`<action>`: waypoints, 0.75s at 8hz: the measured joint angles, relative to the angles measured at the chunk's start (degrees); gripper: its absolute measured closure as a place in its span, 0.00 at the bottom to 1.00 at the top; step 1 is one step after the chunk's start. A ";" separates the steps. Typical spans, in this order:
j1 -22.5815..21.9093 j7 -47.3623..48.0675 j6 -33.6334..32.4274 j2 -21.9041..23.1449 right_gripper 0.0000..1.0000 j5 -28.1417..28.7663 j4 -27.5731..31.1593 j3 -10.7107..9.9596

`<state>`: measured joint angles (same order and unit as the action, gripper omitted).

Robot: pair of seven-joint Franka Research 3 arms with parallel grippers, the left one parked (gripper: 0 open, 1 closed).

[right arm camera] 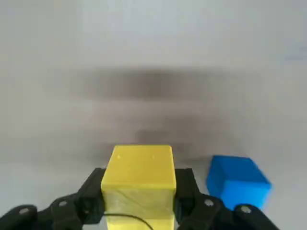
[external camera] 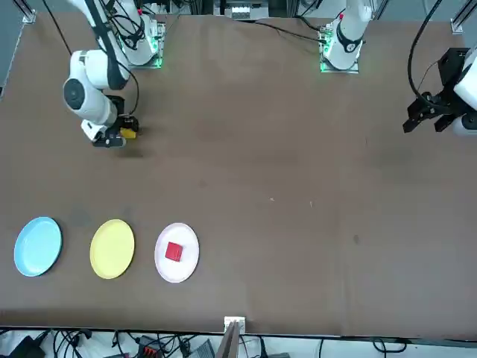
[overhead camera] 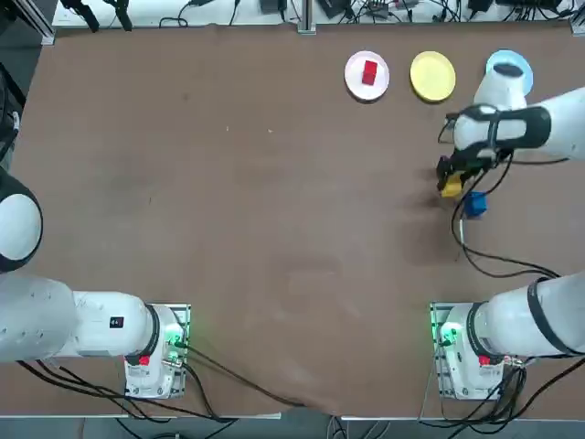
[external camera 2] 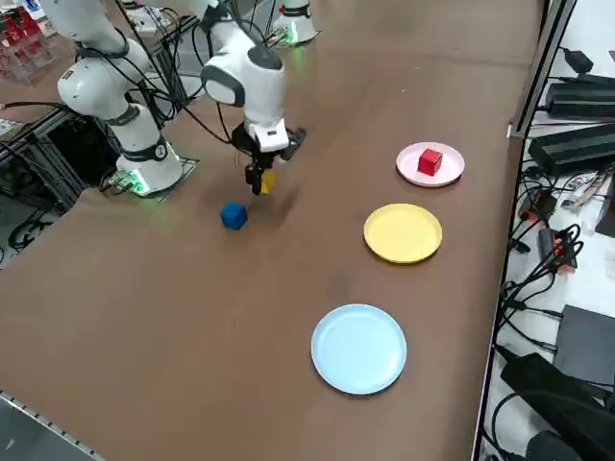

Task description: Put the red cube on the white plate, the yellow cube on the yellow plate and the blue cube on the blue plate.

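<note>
Yellow cube (right arm camera: pixel 139 179) | clamped between right claw (right arm camera: pixel 139 201) fingers | blue cube (right arm camera: pixel 237 181) just beside

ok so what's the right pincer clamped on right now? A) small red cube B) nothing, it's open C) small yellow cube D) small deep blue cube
C: the right pincer is shut on the small yellow cube, while the small deep blue cube sits free on the brown table beside it and the small red cube already lies on the round white plate.
</note>
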<state>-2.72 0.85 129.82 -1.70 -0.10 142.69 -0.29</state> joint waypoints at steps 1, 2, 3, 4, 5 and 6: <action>0.19 0.00 -8.32 -0.01 0.30 0.00 -7.24 -0.02; 0.61 -0.01 -16.77 -1.66 0.30 0.00 -16.24 -0.11; 1.18 -0.01 -23.66 -5.45 0.30 -0.01 -25.98 -0.25; 1.57 -0.01 -27.80 -10.93 0.30 -0.02 -35.75 -0.33; 1.88 -0.01 -29.59 -17.63 0.30 -0.02 -45.00 -0.38; 2.47 -0.01 -29.88 -24.05 0.30 -0.03 -52.31 -0.52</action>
<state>-0.24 0.84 99.94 -25.75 -0.13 90.37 -0.81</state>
